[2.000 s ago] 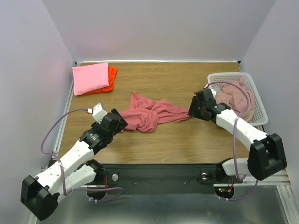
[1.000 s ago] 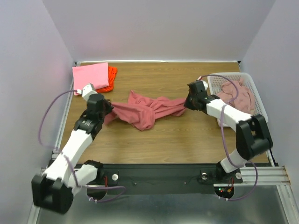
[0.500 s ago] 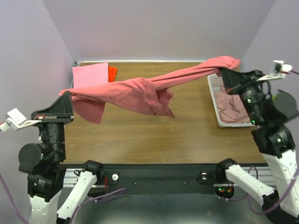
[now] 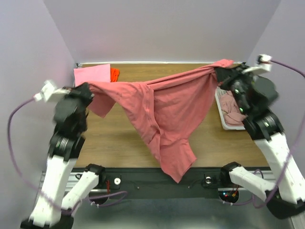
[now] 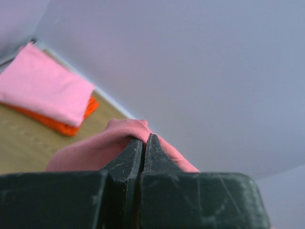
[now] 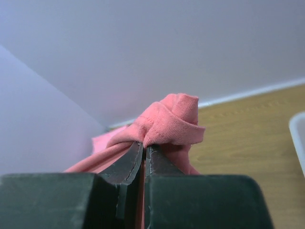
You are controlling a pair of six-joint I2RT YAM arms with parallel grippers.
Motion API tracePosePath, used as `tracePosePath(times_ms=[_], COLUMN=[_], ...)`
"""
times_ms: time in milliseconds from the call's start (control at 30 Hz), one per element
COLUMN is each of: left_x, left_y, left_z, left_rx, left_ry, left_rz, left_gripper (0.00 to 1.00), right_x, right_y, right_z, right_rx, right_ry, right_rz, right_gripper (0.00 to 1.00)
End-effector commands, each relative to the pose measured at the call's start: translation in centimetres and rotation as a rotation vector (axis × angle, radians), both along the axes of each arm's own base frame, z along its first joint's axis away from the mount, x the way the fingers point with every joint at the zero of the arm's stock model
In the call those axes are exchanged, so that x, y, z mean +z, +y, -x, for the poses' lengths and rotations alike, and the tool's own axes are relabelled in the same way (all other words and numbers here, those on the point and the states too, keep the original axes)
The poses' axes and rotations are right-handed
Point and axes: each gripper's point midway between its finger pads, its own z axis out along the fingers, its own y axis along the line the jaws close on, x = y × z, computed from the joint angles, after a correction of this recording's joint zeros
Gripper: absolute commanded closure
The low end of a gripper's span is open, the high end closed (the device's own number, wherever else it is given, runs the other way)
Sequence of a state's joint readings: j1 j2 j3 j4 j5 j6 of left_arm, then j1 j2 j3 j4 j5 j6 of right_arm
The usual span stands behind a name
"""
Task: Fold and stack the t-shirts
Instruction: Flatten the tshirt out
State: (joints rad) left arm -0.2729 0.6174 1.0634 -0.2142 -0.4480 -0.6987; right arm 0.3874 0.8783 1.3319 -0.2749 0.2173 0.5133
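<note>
A large dusty rose-red t-shirt (image 4: pixel 167 114) hangs spread in the air between both arms, its lower end drooping past the table's near edge. My left gripper (image 4: pixel 90 88) is shut on its left corner; the cloth (image 5: pixel 95 148) bunches over the closed tips of that gripper (image 5: pixel 144 139). My right gripper (image 4: pixel 220 70) is shut on the right corner, where a knot of cloth (image 6: pixel 169 121) sits over the tips of this gripper (image 6: pixel 144 145). A folded bright pink t-shirt (image 4: pixel 93 74) lies on an orange-red one (image 4: pixel 115 73) at the back left. Paler pink t-shirts (image 4: pixel 233 109) fill the basket.
The white mesh basket (image 4: pixel 220 106) stands at the right side of the wooden table (image 4: pixel 114 138), partly behind my right arm. Pale walls close in the left, right and back. The folded stack (image 5: pixel 47 93) shows at the left of the left wrist view.
Both arms have lifted the rose-red t-shirt off the table and pulled it apart. It has opened from a twisted rope into a hanging sheet, and the left arm has swung toward the back.
</note>
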Motion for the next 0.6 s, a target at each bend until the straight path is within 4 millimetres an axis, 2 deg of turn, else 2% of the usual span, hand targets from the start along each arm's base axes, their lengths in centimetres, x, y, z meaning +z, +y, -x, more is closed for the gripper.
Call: tracePosePath(times_ms=[0, 33, 67, 100, 133, 167, 200, 233, 267, 300, 333, 367, 400, 433, 467, 567], left_x=[-7.0, -9.6, -11.7, -12.8, -15.7, -16.8, -18.5, -19.2, -19.6, -19.7, -19.2, -17.9, -17.2, -15.5, -16.1, -15.5], left_y=[0.9, 0.3, 0.3, 0.1, 0.4, 0.2, 0.0, 0.1, 0.0, -0.5, -0.8, -1.7, -2.3, -2.9, -3.9, -5.6], left_z=[-8.0, -11.4, -12.8, -14.8, -18.2, -19.7, -21.9, -22.5, -22.8, -23.0, -23.2, -23.2, -23.0, -22.2, -21.5, -19.6], left_rx=[0.144, 0.131, 0.116, 0.101, 0.083, 0.052, 0.031, 0.036, 0.026, 0.005, -0.010, -0.046, -0.063, -0.073, -0.102, -0.144], left_ry=[0.232, 0.297, 0.364, 0.385, 0.479, 0.525, 0.624, 0.674, 0.703, 0.714, 0.698, 0.649, 0.622, 0.572, 0.573, 0.532], left_rz=[-0.070, -0.098, -0.131, -0.143, -0.156, -0.165, -0.173, -0.185, -0.199, -0.201, -0.202, -0.236, -0.240, -0.239, -0.249, -0.240], left_gripper=[1.00, 1.00, 1.00, 1.00, 1.00, 1.00, 0.97, 0.80, 0.70, 0.57, 0.08, 0.02, 0.02, 0.02, 0.01, 0.01], right_x=[-10.7, -14.7, -15.3, -19.9, -21.7, -23.7, -26.1, -26.9, -27.2, -27.2, -26.9, -26.5, -26.0, -25.6, -25.5, -26.0], right_y=[0.5, 1.0, 0.7, 1.0, 1.1, 1.3, 1.7, 1.7, 1.4, 0.5, 0.2, -0.2, -0.3, -0.3, -0.3, 0.6], right_z=[-7.6, -9.8, -9.8, -11.7, -12.5, -13.3, -14.2, -14.4, -14.6, -14.6, -14.6, -14.6, -14.6, -14.5, -14.6, -14.6], right_rx=[-0.143, -0.170, -0.190, -0.209, -0.212, -0.203, -0.177, -0.176, -0.195, -0.244, -0.260, -0.273, -0.269, -0.262, -0.253, -0.173], right_ry=[0.273, 0.370, 0.382, 0.490, 0.535, 0.584, 0.650, 0.672, 0.684, 0.684, 0.675, 0.664, 0.651, 0.644, 0.638, 0.645], right_rz=[0.059, 0.086, 0.075, 0.115, 0.105, 0.104, 0.103, 0.102, 0.095, 0.106, 0.110, 0.140, 0.154, 0.171, 0.196, 0.274], right_gripper=[1.00, 0.99, 1.00, 1.00, 0.99, 0.91, 0.66, 0.48, 0.35, 0.01, 0.00, 0.00, 0.00, 0.00, 0.00, 0.00])
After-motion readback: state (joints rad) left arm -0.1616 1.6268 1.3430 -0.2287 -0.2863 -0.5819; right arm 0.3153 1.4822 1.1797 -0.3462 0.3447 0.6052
